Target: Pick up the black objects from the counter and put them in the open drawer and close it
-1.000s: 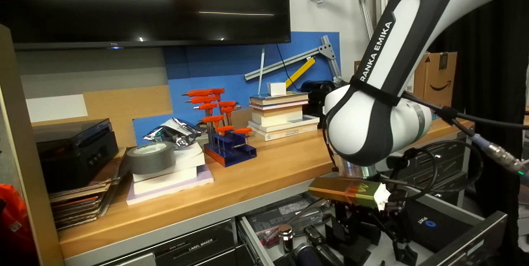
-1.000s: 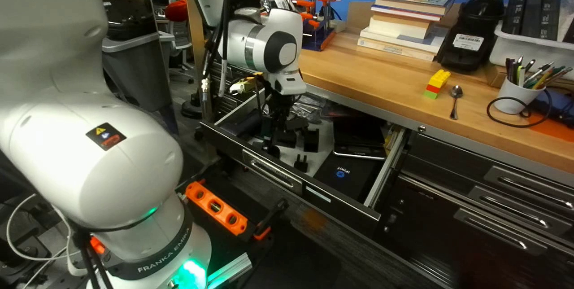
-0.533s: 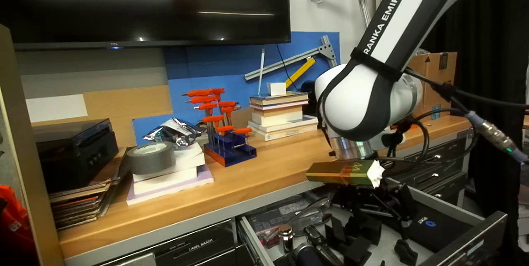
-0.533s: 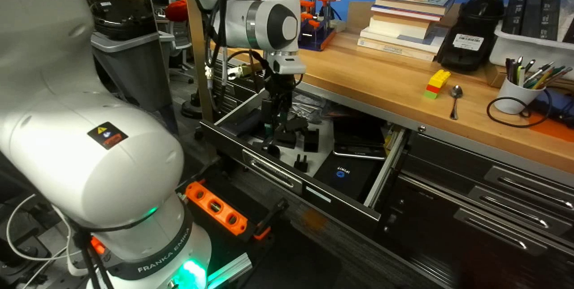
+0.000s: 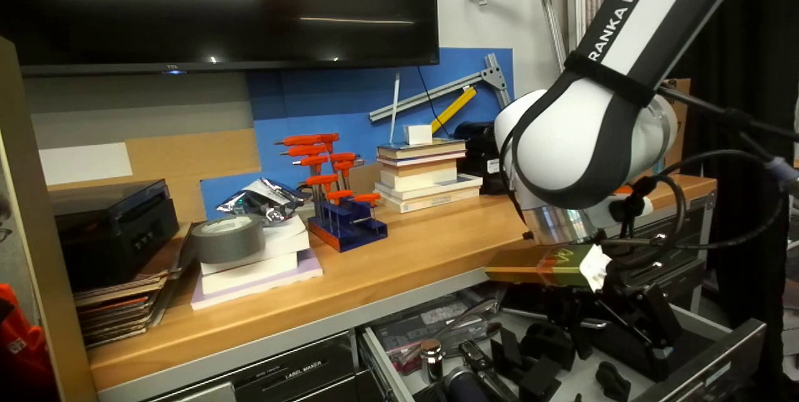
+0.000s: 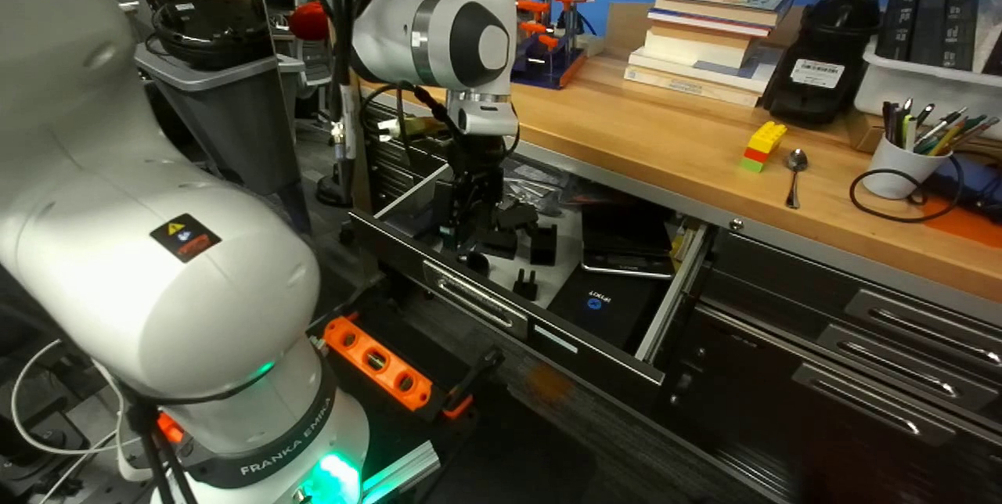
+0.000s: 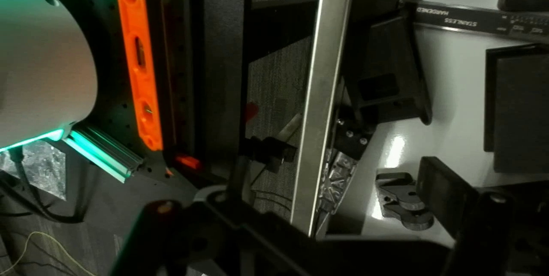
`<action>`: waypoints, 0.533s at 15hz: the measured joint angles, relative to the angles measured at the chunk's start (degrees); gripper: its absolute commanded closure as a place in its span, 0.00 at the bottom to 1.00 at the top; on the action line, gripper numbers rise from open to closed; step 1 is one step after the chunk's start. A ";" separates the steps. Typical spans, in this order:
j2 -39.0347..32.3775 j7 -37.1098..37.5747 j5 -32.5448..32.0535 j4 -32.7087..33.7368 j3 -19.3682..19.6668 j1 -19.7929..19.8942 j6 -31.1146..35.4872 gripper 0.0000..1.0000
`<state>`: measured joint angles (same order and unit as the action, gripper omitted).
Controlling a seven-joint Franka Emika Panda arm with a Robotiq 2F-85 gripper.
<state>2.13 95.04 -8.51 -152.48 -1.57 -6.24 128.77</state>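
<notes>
The drawer [image 5: 718, 358] stands open below the wooden counter [image 5: 437, 246]; both also show in an exterior view, as drawer front [image 6: 470, 293] and counter [image 6: 665, 128]. Several black parts lie in the drawer, among them a lumpy one [image 5: 612, 381] and a bracket-like one [image 7: 403, 203]. I cannot tell which are the two black objects; no small black lump shows on the visible counter. My gripper [image 5: 621, 358] is over the drawer's front part, fingers apart and empty. It also shows in an exterior view [image 6: 462, 234]. In the wrist view [image 7: 336, 173], the drawer's front edge passes between its fingers.
A yellow, red and green block [image 6: 762, 145], a spoon [image 6: 795, 175] and a pen cup [image 6: 900, 163] are on the counter. Books [image 6: 704, 50] and a hex-key stand [image 5: 346, 227] stand farther back. A flat black box [image 6: 603, 300] and a ruler [image 7: 463, 18] lie in the drawer.
My gripper has risen from the drawer contents and shifted toward the drawer's front. The lumpy black part it covered now shows in the drawer. The drawer has not moved.
</notes>
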 measured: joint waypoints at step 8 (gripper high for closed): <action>-0.05 -2.62 0.78 -5.09 -0.12 0.93 8.54 0.00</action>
<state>2.08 92.42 -7.73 -157.56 -1.69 -5.31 137.31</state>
